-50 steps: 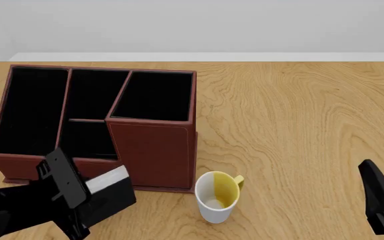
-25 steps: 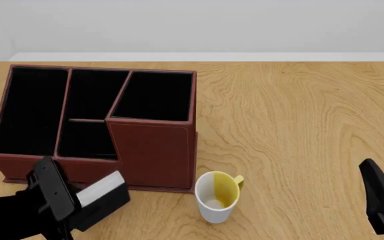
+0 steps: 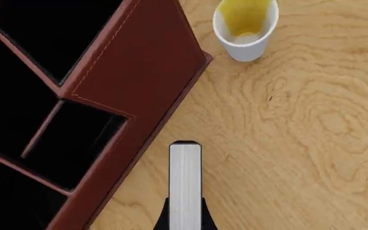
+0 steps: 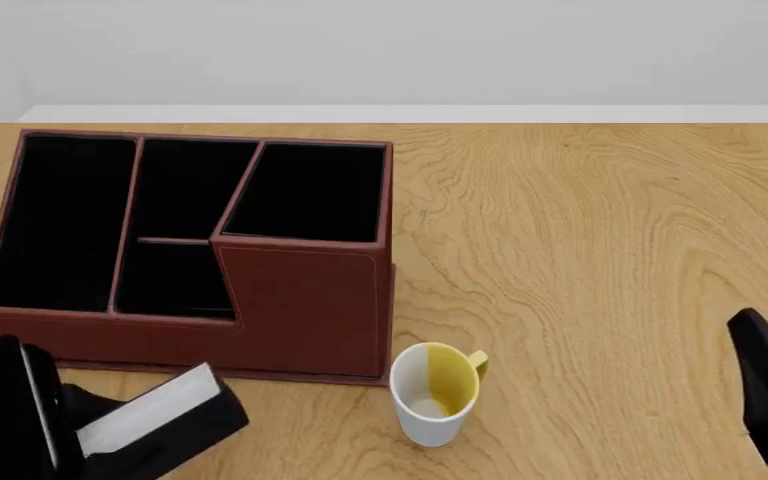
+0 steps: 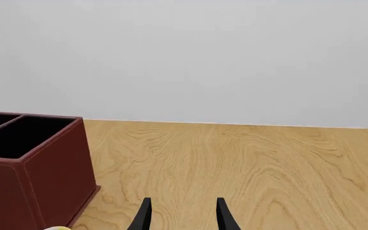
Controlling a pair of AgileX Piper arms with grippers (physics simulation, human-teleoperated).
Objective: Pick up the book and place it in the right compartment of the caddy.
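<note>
1. My left pincer (image 3: 185,225) is pinching the book (image 4: 157,420) edge-on, off the bench (image 4: 598,230) near its front-left corner, just in front of the caddy (image 4: 304,310) and not touching it.
2. My right pincer (image 5: 182,215) sits spread and empty by the bench's front-right corner, well apart from everything.
3. The step in hand, as I judge it, is carrying the book up and over to the right compartment (image 4: 307,192), the tall section at the caddy's right end.
4. To do it well I would lift first until the book's lower edge clears that tall front wall, then travel across, and line the thin edge up with the opening so it drops in without catching the slanted divider.
5. I would watch the mug (image 4: 431,393), which stands just beside the caddy's front-right corner; a low sweep could knock it.
6. The left wrist view shows the white page edge centred between the fingers, which the front view does not show.
7. The front view alone shows how deep the target opening is and where both arms sit.
8. The right wrist view shows only part of the caddy, the mug's rim and open bench.
</note>
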